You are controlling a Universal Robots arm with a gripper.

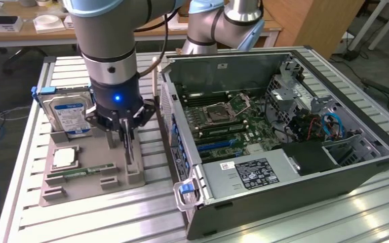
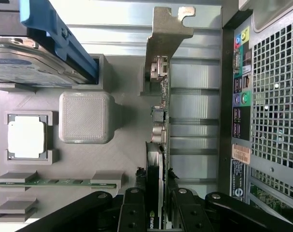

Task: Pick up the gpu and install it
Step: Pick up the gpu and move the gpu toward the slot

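Note:
The gpu (image 2: pixel 161 121) stands on its long edge in a slot of the grey parts tray (image 2: pixel 122 150), its silver bracket at the end nearest the hard drive. My gripper (image 2: pixel 157 208) is lowered over the card's other end, one black finger (image 2: pixel 133 210) pressed to each face, so it is shut on the gpu. In the exterior view the gripper (image 1: pixel 127 140) hangs over the tray's side nearest the case, with the dark card (image 1: pixel 129 154) showing below the fingers. I cannot tell whether the card has left its slot.
An open computer case (image 1: pixel 356 167) lies at the exterior view's right, its motherboard (image 1: pixel 228 121) exposed. The tray (image 1: pixel 93 190) also holds a blue-labelled hard drive (image 1: pixel 69 114), a CPU (image 1: pixel 65 158) and a green RAM stick (image 1: pixel 79 172). A second arm stands behind.

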